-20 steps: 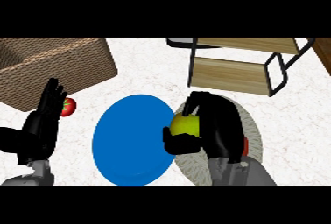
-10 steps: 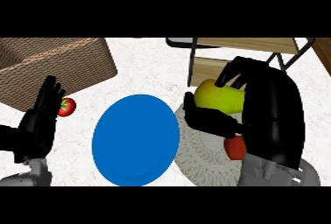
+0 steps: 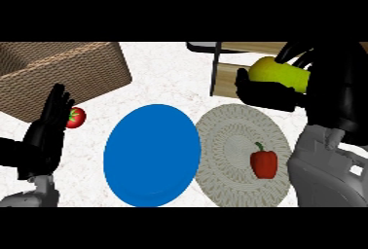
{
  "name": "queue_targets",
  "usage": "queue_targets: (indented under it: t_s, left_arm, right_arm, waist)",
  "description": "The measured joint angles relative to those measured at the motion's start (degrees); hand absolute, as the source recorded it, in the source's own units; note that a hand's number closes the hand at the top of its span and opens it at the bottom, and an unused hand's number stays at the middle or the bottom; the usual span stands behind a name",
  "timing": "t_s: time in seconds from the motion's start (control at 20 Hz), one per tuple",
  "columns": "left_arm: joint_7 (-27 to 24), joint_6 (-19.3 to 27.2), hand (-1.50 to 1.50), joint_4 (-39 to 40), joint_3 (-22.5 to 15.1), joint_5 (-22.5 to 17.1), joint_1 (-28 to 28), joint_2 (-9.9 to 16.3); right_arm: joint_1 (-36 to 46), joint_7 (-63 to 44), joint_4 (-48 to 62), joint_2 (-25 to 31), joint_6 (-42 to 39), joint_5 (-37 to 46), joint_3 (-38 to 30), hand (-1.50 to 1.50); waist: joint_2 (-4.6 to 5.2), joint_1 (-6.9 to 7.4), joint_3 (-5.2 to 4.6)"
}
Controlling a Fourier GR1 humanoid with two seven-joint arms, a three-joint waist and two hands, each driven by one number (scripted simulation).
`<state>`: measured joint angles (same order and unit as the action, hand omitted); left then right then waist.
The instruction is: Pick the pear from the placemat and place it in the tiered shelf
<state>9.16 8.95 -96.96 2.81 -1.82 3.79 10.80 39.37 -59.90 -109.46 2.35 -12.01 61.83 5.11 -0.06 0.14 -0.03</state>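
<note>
- Since half a second ago the pear (image 3: 280, 74) has risen further off the placemat (image 3: 223, 146) and now sits at the upper right of the head view, in front of the tiered shelf's (image 3: 237, 54) wooden boards; the red bell pepper (image 3: 264, 163), then mostly hidden by the arm, now lies in plain sight.
- The pear is yellow-green and is carried in the right hand (image 3: 316, 87), whose thumb curls under it while the fingers wrap over its top; it is clear of the placemat and overlaps the shelf's front edge, though whether it is already inside a tier cannot be told.
- The tiered shelf shows a dark upright post and pale wooden boards, cut off by the upper edge.
- The round woven placemat lies below the shelf, with the red bell pepper on its right half, green stem up.
- A blue plate (image 3: 152, 155) lies just left of the placemat, their rims touching or nearly so.
- Farther left, a small tomato (image 3: 76, 117) rests on the white speckled counter (image 3: 165, 78), partly behind the left hand (image 3: 45, 138).
- The left hand is at the left edge, fingers straight and up, holding nothing.
- A wicker basket (image 3: 64, 68) fills the upper left corner.
- No brand, label or writing can be read anywhere.
</note>
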Motion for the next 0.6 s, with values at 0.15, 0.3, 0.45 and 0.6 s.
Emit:
queue_targets:
  t_s: [0.15, 0.3, 0.45, 0.6]
  left_arm:
    - [0.41, 0.45, 0.0, -0.26, -0.37, 0.83, 0.06, -0.59]
    - [0.26, 0.01, 0.0, -0.07, -0.17, 0.88, 0.15, -0.57]
    - [0.08, -0.53, 0.0, -0.19, 0.0, 0.78, 0.13, -0.67]
    - [0.05, -0.64, 0.0, -0.12, -0.02, 1.04, 0.3, -1.01]
  right_arm:
    - [0.35, 1.65, 2.47, 0.73, 1.2, -0.11, -3.07, 1.5]
    - [0.33, 4.46, 7.28, 1.31, 4.77, -0.1, -5.73, 1.5]
    - [1.29, 7.58, 13.07, 1.97, 9.32, -0.51, -8.13, 1.5]
    - [2.06, 11.6, 18.38, 3.68, 13.44, -2.01, -10.96, 1.5]
  waist:
    - [0.03, 0.03, 0.02]
    - [0.1, 0.17, 0.02]
    - [0.15, 0.28, 0.04]
    - [0.16, 0.3, 0.03]
